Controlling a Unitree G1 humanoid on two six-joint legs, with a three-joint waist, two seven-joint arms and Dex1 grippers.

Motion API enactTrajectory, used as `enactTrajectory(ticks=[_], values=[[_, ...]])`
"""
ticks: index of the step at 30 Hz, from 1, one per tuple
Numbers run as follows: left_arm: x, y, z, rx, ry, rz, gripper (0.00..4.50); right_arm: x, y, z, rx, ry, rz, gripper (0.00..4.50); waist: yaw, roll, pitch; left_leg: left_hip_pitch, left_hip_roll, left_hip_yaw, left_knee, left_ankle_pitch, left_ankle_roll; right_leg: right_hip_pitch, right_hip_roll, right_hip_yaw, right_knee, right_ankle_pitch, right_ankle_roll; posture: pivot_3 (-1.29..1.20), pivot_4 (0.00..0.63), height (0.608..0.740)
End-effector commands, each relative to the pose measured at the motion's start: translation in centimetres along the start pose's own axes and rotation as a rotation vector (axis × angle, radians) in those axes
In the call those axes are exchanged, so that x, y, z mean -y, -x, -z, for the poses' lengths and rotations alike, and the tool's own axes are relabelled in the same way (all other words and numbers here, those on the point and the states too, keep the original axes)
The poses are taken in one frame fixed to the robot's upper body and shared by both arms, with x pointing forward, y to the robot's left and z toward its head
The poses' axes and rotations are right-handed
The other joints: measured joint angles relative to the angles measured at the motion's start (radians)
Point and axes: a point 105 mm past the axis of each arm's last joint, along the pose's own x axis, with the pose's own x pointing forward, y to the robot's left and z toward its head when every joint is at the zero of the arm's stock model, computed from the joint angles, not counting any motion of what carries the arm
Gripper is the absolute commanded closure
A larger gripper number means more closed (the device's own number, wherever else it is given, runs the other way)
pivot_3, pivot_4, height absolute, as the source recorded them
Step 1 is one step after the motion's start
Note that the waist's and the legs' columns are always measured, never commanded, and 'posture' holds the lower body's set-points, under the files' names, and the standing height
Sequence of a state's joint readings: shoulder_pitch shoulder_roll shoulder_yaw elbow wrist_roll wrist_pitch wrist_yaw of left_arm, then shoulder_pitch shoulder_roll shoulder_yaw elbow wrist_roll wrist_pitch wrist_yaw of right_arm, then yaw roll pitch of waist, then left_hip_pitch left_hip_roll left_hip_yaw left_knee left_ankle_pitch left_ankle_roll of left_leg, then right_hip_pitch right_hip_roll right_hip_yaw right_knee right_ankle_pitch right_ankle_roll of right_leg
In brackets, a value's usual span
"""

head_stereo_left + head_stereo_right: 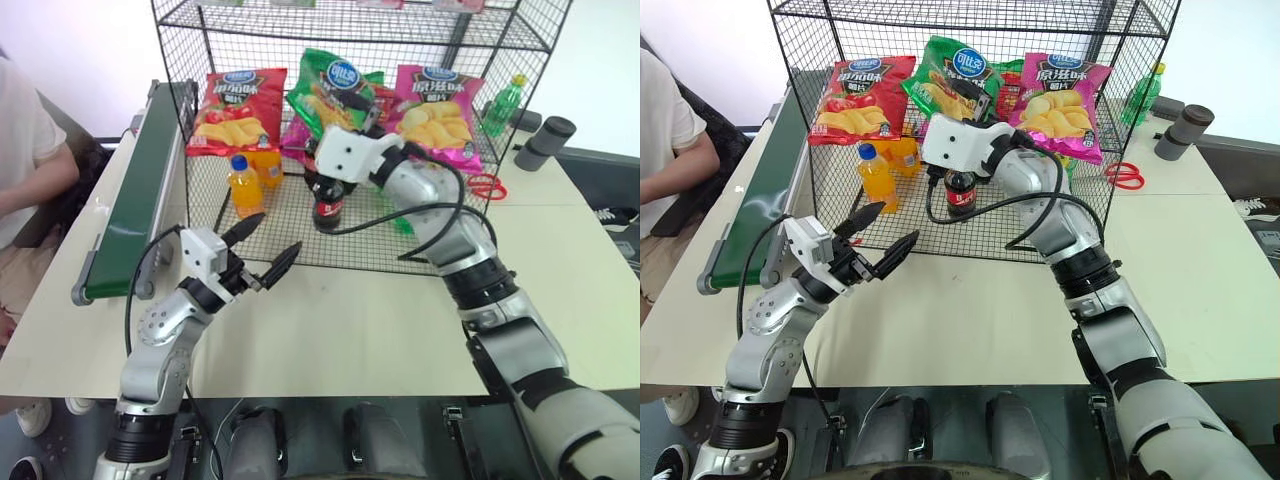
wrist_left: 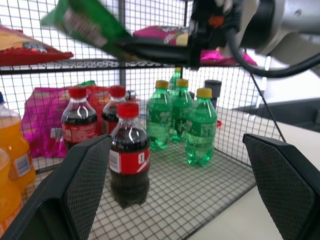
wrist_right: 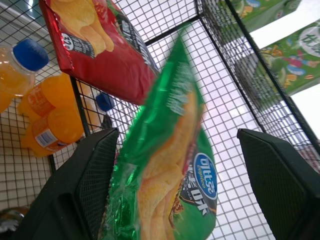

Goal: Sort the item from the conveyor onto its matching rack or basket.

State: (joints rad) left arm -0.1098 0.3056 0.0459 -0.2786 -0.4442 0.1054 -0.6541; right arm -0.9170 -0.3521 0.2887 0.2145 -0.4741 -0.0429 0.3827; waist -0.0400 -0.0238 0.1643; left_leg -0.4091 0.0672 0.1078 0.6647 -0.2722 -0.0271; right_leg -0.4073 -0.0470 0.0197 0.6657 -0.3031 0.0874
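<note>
From the head views, your right tool (image 1: 352, 122) has released the green bag (image 1: 335, 85) inside the rack (image 1: 250, 25), at twelve o'clock. Left tool (image 1: 268, 247) hangs open, empty. In the right wrist view, wide jaws flank the bag; next, probably back away.

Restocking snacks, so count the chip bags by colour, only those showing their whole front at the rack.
red bag: 1
green bag: 1
pink bag: 1
Total: 3
</note>
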Motion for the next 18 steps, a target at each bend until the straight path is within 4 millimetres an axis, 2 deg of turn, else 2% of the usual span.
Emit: enactTrajectory(ticks=[1, 5, 7, 10, 12, 15, 18], values=[[0.5, -0.1, -1.2, 0.038, -0.039, 0.020, 0.00, 0.9, 0.9, -1.3, 0.066, 0.029, 0.011, 0.54, -0.002, 0.000, 0.000, 0.000, 0.000, 0.000, 0.000, 0.000, 0.000, 0.000, 0.000, 0.000, 0.000, 0.000, 0.000, 0.00, 0.150, 0.740], [0.6, -0.2, -1.2, 0.043, -0.031, 0.016, 0.00, 1.3, 1.4, -1.8, 0.094, 0.001, 0.028, 0.54, -0.006, 0.000, 0.000, 0.000, 0.001, -0.001, 0.000, 0.000, 0.000, 0.000, 0.001, 0.000, 0.001, 0.000, 0.000, 0.00, 0.150, 0.740], [0.6, -0.3, -1.1, 0.042, -0.031, 0.019, 0.00, 0.8, 1.3, -1.6, 0.095, 0.016, 0.009, 0.54, -0.005, 0.000, 0.000, 0.000, 0.001, -0.001, 0.000, 0.000, 0.000, 0.000, 0.001, 0.000, 0.001, 0.000, 0.000, 0.00, 0.150, 0.740], [0.7, -0.5, -1.1, 0.046, -0.032, 0.026, 0.00, 0.6, 0.8, 0.1, 0.029, -0.002, 0.017, 0.54, -0.004, 0.000, 0.000, 0.000, 0.000, -0.001, 0.000, 0.000, 0.000, 0.000, 0.001, 0.000, 0.001, 0.000, 0.000, 0.00, 0.150, 0.740], [0.7, -0.6, -1.1, 0.047, -0.032, 0.028, 0.00, 1.2, 0.3, 0.7, 0.018, -0.042, 0.046, 0.54, -0.003, 0.000, 0.000, 0.000, 0.000, 0.000, 0.000, 0.000, 0.000, 0.000, 0.001, 0.000, 0.001, 0.000, 0.000, 0.00, 0.150, 0.740], [0.7, -0.6, -1.2, 0.051, -0.027, 0.028, 0.00, 1.7, 0.1, 1.0, 0.013, -0.043, 0.059, 0.54, -0.004, 0.000, 0.000, 0.000, 0.000, 0.000, 0.000, 0.000, 0.000, 0.000, 0.001, 0.000, 0.001, 0.000, 0.000, 0.00, 0.150, 0.740], [0.6, -0.5, -1.2, 0.046, -0.031, 0.021, 0.00, 1.0, 0.5, 1.0, 0.030, -0.054, 0.025, 0.54, -0.003, 0.000, 0.000, 0.000, 0.000, 0.000, 0.000, 0.000, 0.000, 0.000, 0.001, 0.000, 0.000, 0.000, 0.000, 0.00, 0.150, 0.740]])
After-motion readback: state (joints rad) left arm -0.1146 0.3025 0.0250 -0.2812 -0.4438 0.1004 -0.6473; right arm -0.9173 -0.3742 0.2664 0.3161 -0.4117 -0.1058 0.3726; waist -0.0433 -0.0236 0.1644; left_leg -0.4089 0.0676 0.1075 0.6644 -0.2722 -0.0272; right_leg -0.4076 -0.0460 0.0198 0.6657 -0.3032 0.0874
